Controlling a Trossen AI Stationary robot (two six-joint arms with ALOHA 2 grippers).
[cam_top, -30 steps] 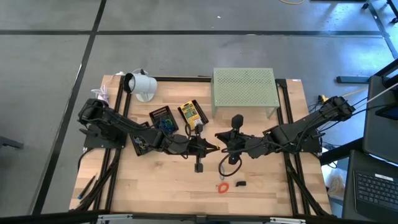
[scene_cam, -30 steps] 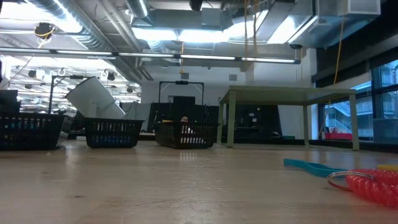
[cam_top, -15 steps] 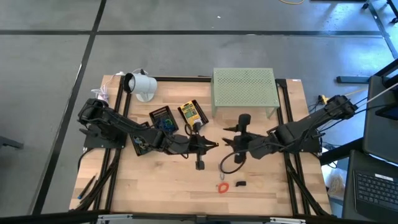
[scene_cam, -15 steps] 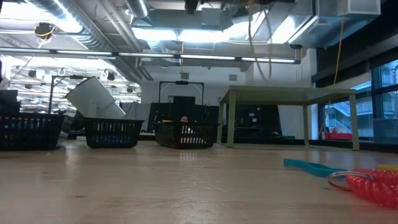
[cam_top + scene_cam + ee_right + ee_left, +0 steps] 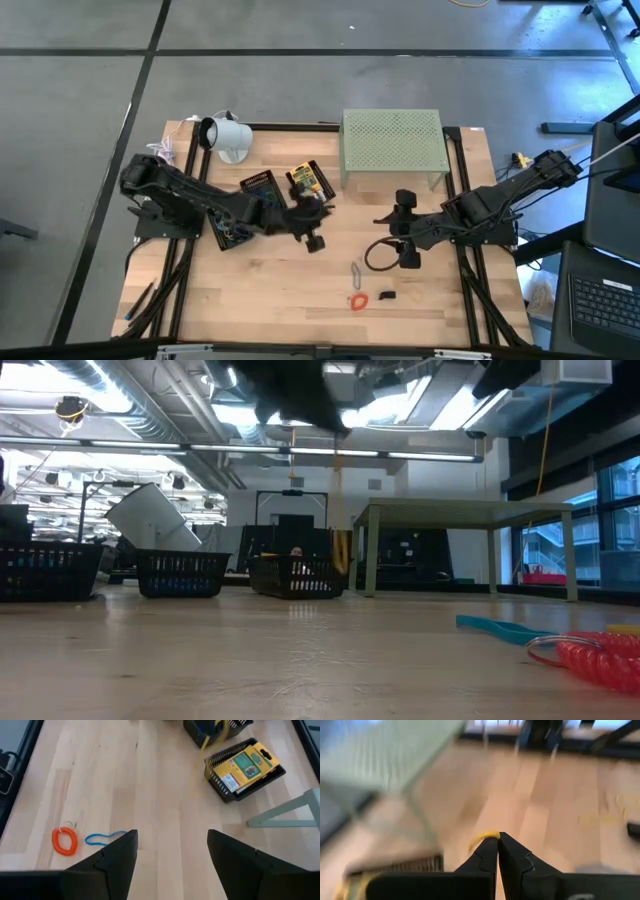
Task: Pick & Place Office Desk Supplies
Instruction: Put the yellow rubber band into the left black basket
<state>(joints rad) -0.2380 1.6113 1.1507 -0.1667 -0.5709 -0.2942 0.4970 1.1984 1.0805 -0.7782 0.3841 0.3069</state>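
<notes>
My left gripper (image 5: 326, 212) is over the table's middle, next to two black trays (image 5: 262, 187), and is shut on a yellow rubber band (image 5: 487, 836). The low view shows the band (image 5: 340, 550) hanging. One tray (image 5: 245, 765) holds a yellow printed packet. My right gripper (image 5: 384, 224) stands open to the right of the left one, with nothing between its fingers (image 5: 120, 855). An orange coil band (image 5: 65, 841) and a blue band (image 5: 105, 838) lie flat on the wood near the front edge. My left gripper pinches the yellow rubber band between its two fingertips (image 5: 492, 851); a short yellow loop (image 5: 481, 839) shows just past them. The rest of the band hangs slack below the fingers, clear of the table.
A pale green perforated stand (image 5: 391, 140) is at the back right and a white cup-like object (image 5: 225, 135) at the back left. A small black clip (image 5: 387, 296) lies near the front. A black cable loop (image 5: 380, 255) hangs from the right arm.
The two grippers were tip to tip over the table's middle. My right gripper has opened, let go of the band and drawn back toward the table's right edge. My left gripper, still shut on the band, has carried it back and a little left, up to the black trays.
</notes>
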